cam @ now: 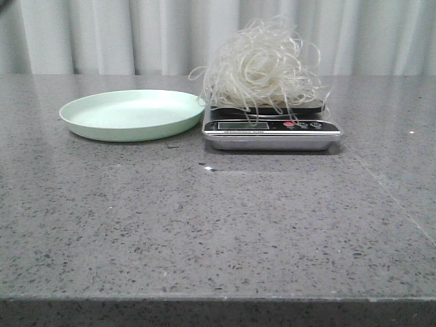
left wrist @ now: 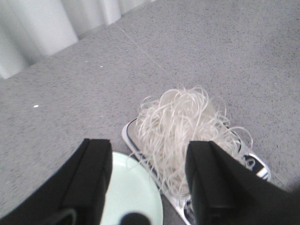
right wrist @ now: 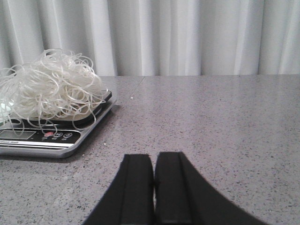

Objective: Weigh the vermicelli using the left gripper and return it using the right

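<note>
The vermicelli [cam: 262, 68], a fluffy tangle of whitish strands, rests on the silver and black kitchen scale [cam: 271, 129]; both also show as vermicelli [left wrist: 180, 124] and a kitchen scale. An empty pale green plate [cam: 133, 114] lies just left of the scale. My left gripper [left wrist: 150, 154] hovers high above the plate [left wrist: 131, 192] and the scale's near side, open, with nothing between its black fingers. My right gripper [right wrist: 153, 161] sits low over the table to the right of the scale [right wrist: 56, 140], shut and empty. Only a bit of my left gripper shows in the front view.
A grey speckled stone table [cam: 218, 225] carries everything, with a white curtain [cam: 102, 34] behind its far edge. A thin seam [cam: 395, 197] runs across the table right of the scale. A small bright speck [cam: 208, 167] lies in front of the scale.
</note>
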`<state>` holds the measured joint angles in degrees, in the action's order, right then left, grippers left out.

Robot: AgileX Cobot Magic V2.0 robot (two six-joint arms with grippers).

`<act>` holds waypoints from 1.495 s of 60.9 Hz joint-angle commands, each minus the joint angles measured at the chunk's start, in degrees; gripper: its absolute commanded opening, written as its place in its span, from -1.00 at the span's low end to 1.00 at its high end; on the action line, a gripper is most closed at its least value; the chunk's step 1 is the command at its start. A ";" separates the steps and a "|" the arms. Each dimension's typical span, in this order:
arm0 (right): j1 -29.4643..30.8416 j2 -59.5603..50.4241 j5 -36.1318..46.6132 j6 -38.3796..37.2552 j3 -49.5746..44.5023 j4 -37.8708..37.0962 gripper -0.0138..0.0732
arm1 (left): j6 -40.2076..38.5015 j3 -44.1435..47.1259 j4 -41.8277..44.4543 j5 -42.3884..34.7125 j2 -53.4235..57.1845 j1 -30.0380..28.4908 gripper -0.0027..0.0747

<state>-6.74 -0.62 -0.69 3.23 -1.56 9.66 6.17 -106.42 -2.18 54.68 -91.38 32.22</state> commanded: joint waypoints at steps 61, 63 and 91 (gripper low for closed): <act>0.09 -0.87 4.21 0.07 0.44 -0.14 -0.25 | -0.17 76.21 -3.98 -36.69 68.55 -0.12 -0.60; 0.09 -0.87 4.19 0.07 0.44 -0.14 -0.25 | -0.17 77.32 -3.98 -37.52 70.38 -0.12 -0.60; 0.09 -0.87 4.19 0.07 0.44 -0.14 -0.25 | -0.17 85.17 -3.98 -45.51 78.30 -0.12 -0.60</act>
<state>-6.74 -0.62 -0.69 3.23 -1.56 9.66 6.17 -19.79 -5.61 14.92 -12.64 32.22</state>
